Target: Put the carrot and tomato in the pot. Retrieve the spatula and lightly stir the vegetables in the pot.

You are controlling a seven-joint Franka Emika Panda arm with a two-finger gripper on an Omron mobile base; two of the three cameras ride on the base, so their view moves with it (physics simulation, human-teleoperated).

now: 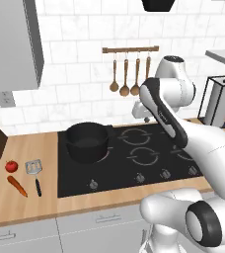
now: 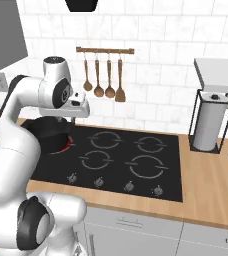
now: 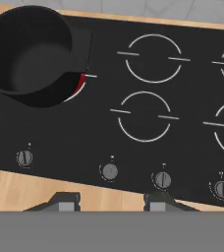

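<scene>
Pot (image 1: 87, 142) on far-left burner of cooktop (image 1: 134, 163), nothing inside; red glow under its rim in hand view. Tomato (image 1: 11, 166), carrot (image 1: 17, 185), spatula (image 1: 34, 174) on counter (image 1: 25, 207) left of cooktop, close together, carrot nearest. Gripper (image 3: 111, 202) high above cooktop's near edge, fingers (image 3: 65, 201) parted, holding nothing. Wooden spoons (image 1: 129, 79) hang on far wall.

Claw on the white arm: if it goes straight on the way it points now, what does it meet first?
Probably the flat black glass cooktop, near its front row of small round control knobs. The open claw holds nothing; depth is unclear.
</scene>
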